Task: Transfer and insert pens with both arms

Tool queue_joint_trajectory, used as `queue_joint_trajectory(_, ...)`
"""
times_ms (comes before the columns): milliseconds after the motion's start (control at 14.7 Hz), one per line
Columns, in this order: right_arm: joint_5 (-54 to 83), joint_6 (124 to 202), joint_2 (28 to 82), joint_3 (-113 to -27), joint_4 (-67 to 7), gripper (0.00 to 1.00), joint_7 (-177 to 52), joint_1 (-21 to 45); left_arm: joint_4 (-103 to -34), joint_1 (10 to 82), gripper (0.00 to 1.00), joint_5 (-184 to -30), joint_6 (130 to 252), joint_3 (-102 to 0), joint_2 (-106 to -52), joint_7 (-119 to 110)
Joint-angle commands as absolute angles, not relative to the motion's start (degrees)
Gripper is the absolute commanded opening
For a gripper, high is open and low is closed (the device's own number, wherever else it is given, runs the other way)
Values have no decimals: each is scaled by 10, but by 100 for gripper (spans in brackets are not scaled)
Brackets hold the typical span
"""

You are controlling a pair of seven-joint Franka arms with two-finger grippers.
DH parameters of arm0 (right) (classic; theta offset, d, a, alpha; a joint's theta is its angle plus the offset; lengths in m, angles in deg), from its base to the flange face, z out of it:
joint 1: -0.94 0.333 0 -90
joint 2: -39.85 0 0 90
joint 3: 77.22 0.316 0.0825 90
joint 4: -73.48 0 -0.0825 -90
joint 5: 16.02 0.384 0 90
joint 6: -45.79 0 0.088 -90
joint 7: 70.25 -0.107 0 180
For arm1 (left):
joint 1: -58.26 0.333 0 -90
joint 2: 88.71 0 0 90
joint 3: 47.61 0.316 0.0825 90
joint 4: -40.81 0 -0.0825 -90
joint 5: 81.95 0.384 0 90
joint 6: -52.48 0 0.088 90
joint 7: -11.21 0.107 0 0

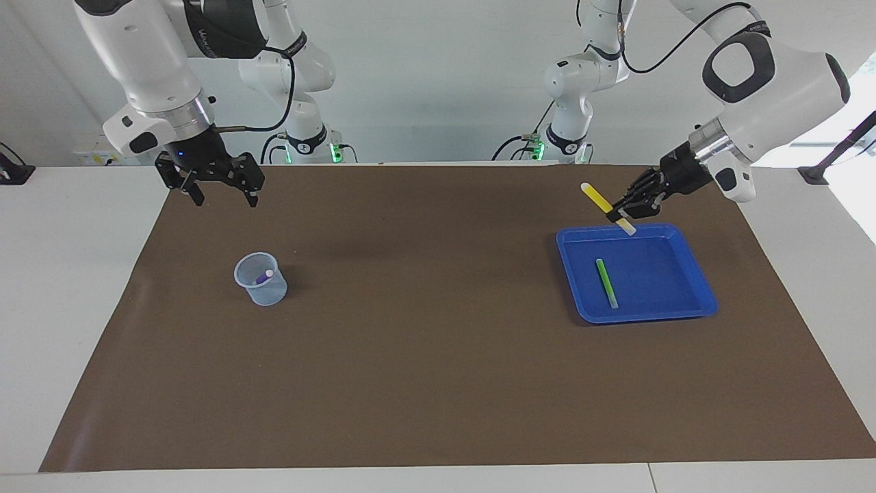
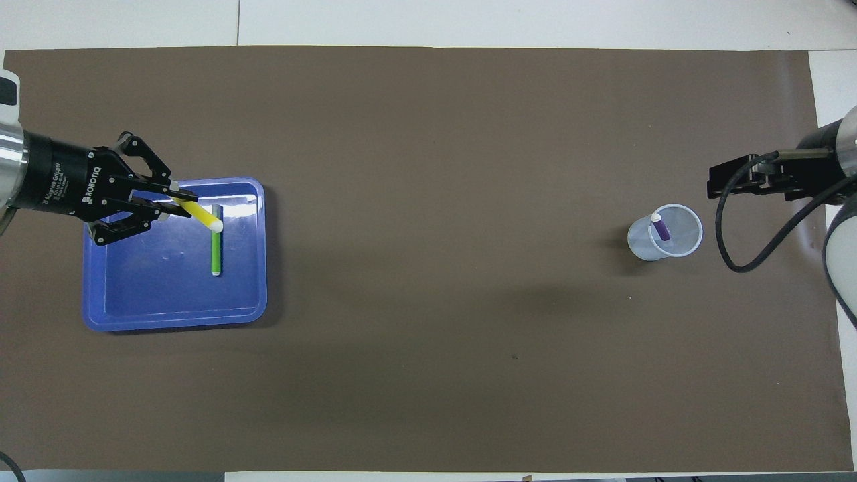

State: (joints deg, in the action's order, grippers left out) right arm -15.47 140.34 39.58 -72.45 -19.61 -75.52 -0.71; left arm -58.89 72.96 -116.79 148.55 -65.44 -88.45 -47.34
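A yellow pen [image 1: 597, 197] with a white tip, a green pen [image 1: 606, 282] and a purple pen [image 1: 263, 277] supply the brightest colours on a plain dark-brown table mat [image 1: 438, 383]. The tray [image 1: 698, 274] is solid blue; the cup [image 1: 260, 279] is clear with a pale bluish tint. Both the left gripper [image 1: 619, 213] and right gripper [image 1: 220, 193] are black, on white arms with silver wrist rings.

Robotics lab: two big white arms [image 1: 137, 61] mounted at white tabletop [image 1: 75, 274], brown mat [image 1: 438, 383] covering it, bare pale wall, cables, the arms' green-lit bases at tabletop's robot-side edge.
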Motion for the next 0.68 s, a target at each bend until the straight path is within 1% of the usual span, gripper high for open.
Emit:
queue_joint_trajectory(0,-85,1398,396,-709,-180,100,-768,-7,-611,693,0,-1227,1492,-651,-914,-612)
queue_joint_trajectory(136,-10,1411,396,-690,-179,100,-802,-7,-639,667,0,-1273,1505,-652,-941,-662)
queue_joint_trajectory(272,37,1445,398,-656,-180,100,-865,-6,-676,642,0,-1314,1548,-652,-965,-715)
queue_joint_trajectory(408,52,1488,400,-615,-181,100,-927,5,-714,610,0,-1353,1582,-651,-986,-739)
queue_joint_trajectory(612,73,1534,400,-607,-189,100,-977,47,-791,563,0,-1420,1663,-651,-1026,-768)
